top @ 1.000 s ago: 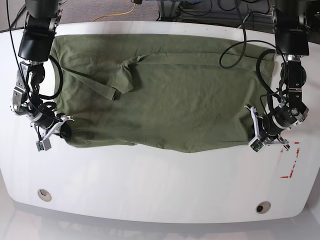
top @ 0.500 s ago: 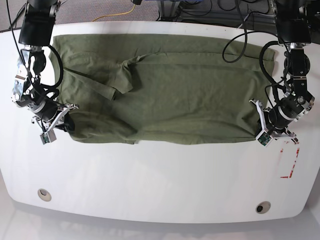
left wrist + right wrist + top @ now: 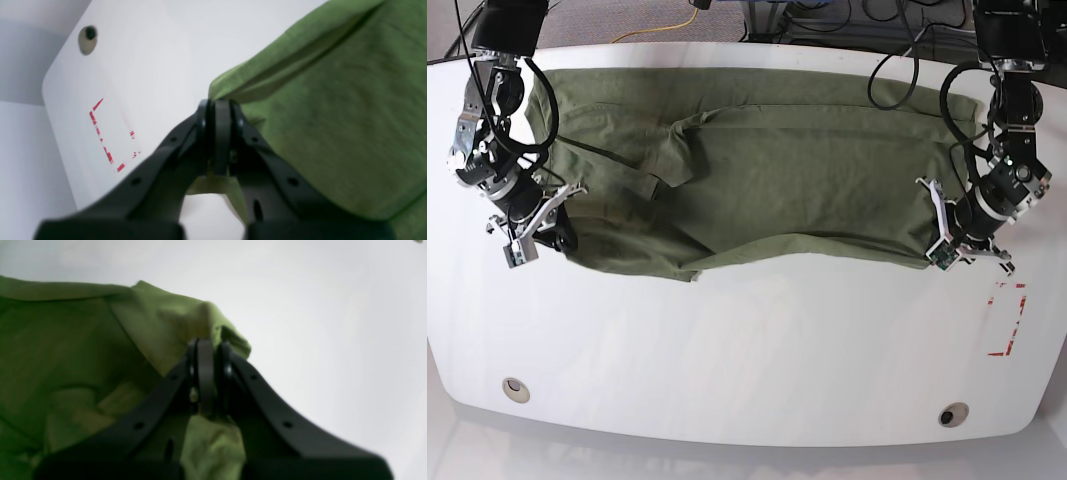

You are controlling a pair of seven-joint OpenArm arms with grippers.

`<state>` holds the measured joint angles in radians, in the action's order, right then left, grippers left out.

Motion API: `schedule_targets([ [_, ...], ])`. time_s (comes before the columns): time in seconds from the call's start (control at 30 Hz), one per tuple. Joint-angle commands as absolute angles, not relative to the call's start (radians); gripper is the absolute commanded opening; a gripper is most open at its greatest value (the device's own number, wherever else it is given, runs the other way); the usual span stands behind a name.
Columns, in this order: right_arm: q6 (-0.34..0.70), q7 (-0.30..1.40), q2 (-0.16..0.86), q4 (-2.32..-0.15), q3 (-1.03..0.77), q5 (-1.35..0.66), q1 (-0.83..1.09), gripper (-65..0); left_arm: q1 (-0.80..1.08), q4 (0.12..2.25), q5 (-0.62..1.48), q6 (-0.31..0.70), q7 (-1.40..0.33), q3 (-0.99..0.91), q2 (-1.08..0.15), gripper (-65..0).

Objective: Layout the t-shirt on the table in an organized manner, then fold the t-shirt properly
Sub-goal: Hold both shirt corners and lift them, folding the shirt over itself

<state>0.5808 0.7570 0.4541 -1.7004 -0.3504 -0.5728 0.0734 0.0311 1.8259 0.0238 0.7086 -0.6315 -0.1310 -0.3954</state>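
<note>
1. The right end effector (image 3: pixel 555 236) sits at the left of the base view, its two black fingers pressed together on a bunched corner of the t-shirt (image 3: pixel 767 190). In the right wrist view the cloth is pinched between the fingers (image 3: pixel 205 373), with a fold of it hanging below them.
2. From that end effector the olive-green shirt spreads away across the far half of the counter (image 3: pixel 747 350), wrinkled, with one short sleeve (image 3: pixel 667 160) folded over onto the body.
3. The near hem runs between the two end effectors. It is held up off the white surface and bows in a shallow curve toward the far side in the middle.
4. The left end effector (image 3: pixel 952 245) is at the right of the base view, likewise closed tight on the shirt's other near corner. The left wrist view shows the cloth edge caught between its fingers (image 3: pixel 217 133) and the fabric lifting away to one side of them.
5. Just beyond the left end effector, on its outer side, is a red dashed rectangle (image 3: pixel 1007 320) on bare counter, apart from the cloth.
6. Nearer the front edge lie two round grommet holes (image 3: pixel 516 388), one below each end effector, well clear of the shirt.
</note>
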Motion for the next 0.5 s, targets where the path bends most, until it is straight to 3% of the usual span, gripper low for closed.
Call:
schedule_targets([
  [0.0,0.582,0.730,0.472,-1.755,-0.369,-0.585,0.093,-64.7,0.030,1.860,0.030,0.698,-0.611,-0.157,-0.397,-65.0],
  [0.47,0.582,0.730,0.438,-1.914,-0.463,-0.588,0.248,-64.7,0.090,1.896,0.030,0.698,-0.611,-0.314,-0.337,-65.0],
])
